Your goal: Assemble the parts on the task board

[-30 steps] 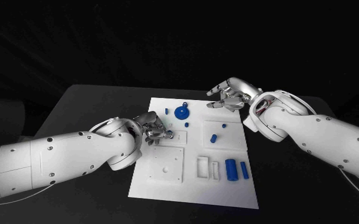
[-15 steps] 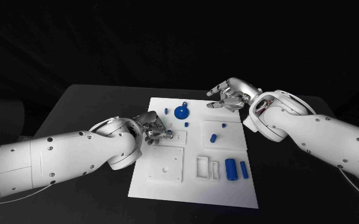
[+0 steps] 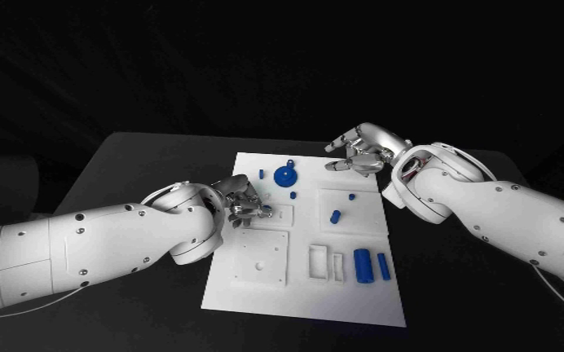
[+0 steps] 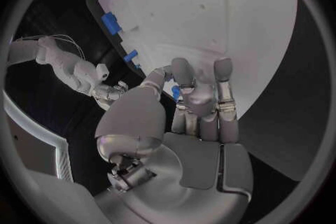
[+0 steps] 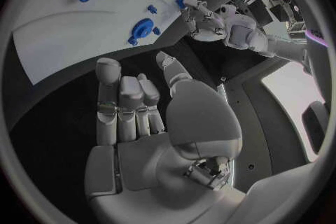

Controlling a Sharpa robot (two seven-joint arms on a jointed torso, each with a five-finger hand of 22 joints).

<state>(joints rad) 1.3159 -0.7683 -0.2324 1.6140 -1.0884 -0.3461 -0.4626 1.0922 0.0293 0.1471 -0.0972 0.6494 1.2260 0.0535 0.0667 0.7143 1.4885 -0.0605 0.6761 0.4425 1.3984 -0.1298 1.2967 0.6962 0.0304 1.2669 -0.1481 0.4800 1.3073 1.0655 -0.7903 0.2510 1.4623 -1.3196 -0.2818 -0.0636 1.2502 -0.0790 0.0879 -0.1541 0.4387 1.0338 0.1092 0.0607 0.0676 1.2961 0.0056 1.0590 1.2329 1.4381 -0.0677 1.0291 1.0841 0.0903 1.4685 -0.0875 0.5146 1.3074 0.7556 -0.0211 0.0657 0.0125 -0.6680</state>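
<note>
L hand working a small part at the task board's left edge.
L hand (image 3: 241,203) fingers pinch a small blue part (image 3: 265,207) over task board (image 3: 353,291), prob. to seat it; R hand (image 3: 362,150) hovers off board's far edge, fingers apart, empty.

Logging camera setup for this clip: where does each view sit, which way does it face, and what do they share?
Head view: above, looking down at the white board; both arms, left hand, right hand.
Left wrist view: behind the left hand, facing the board.
Right wrist view: behind the right hand, facing the board.
Shared: the white board.
</note>
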